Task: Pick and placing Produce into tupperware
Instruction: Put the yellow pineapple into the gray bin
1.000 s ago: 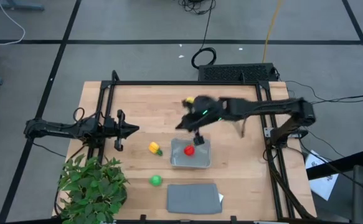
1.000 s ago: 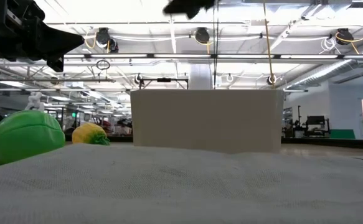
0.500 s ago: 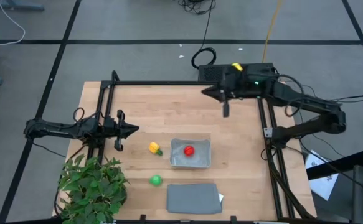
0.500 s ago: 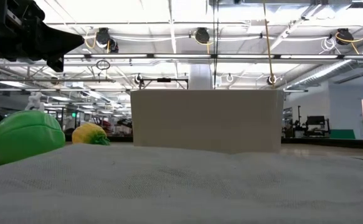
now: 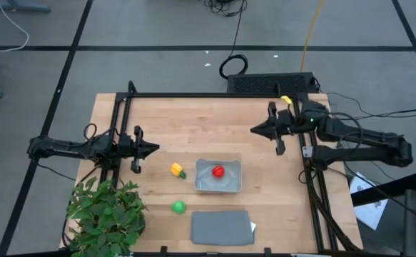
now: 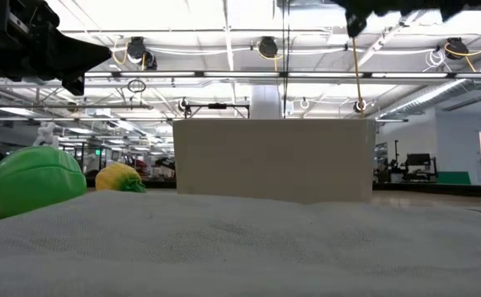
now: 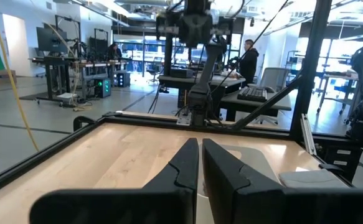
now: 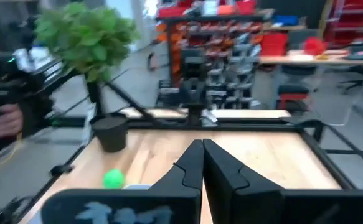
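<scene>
The round red piece (image 5: 217,171) lies inside the tupperware (image 5: 229,185) at the table's middle. The yellow piece with a green tip (image 5: 177,170) lies on the wood just left of the tray. The round green piece (image 5: 178,207) lies nearer the front edge; it also shows in the low view (image 6: 30,181) and the right wrist view (image 8: 113,179). My left gripper (image 5: 154,148) is shut and empty at the table's left, pointing right. My right gripper (image 5: 254,130) is shut and empty at the table's right, pointing left, above the wood.
A flat dark grey slab (image 5: 222,227) lies at the front edge, near the tray. A leafy green plant (image 5: 106,214) stands at the front left corner. Black frame rails run along the left (image 5: 118,121) and right (image 5: 304,143) sides. Bare wood lies at the table's far middle.
My right gripper has left the spot above the tupperware, risen, swung toward the far edge, then drawn back toward the table's right edge, turning from pointing down to lying level. The red piece has stayed in the tray. My left arm has kept still.
</scene>
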